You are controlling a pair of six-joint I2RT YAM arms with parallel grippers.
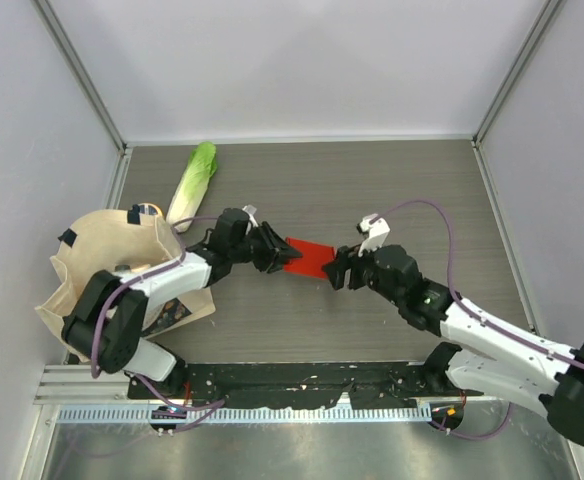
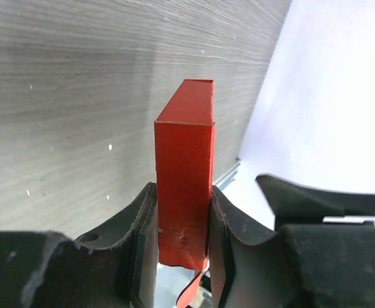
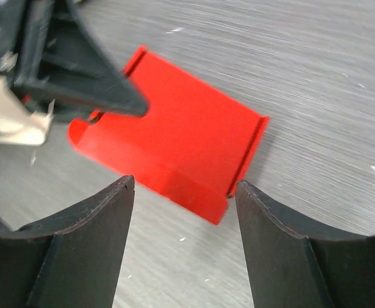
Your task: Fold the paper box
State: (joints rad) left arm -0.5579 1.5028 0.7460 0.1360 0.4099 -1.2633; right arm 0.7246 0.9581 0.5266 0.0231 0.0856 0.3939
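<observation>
Grey wood-grain surface point(image 1: 422, 180): carries everything; pale walls close it in on three sides.
White-and-black right arm point(image 1: 492, 335): stretched low from its base at the near right, running up and leftward to the centre, wrist about level.
White-and-black left arm point(image 1: 162, 280): bent sharply at the elbow near its base, forearm reaching rightward to the centre.
Beige cloth tote bag point(image 1: 92, 260): slumped at the left with its mouth open, partly under the left arm.
Long pale-green leafy cabbage point(image 1: 192, 180): lying beyond the bag, near the far-left corner.
Bright red paper box point(image 1: 307, 256): a flattened rectangular sleeve at the centre, where the two arms meet. It juts straight out of the left arm's grasp with its far end open. It is raised well off the surface.
Left gripper point(image 2: 183, 199): fingers point(image 2: 139, 224) clamped on two opposite sides of the box's left end.
Right gripper point(image 3: 184, 186): fingers point(image 3: 91, 237) spread apart, straddling the box's near corner without visibly pressing on it.
</observation>
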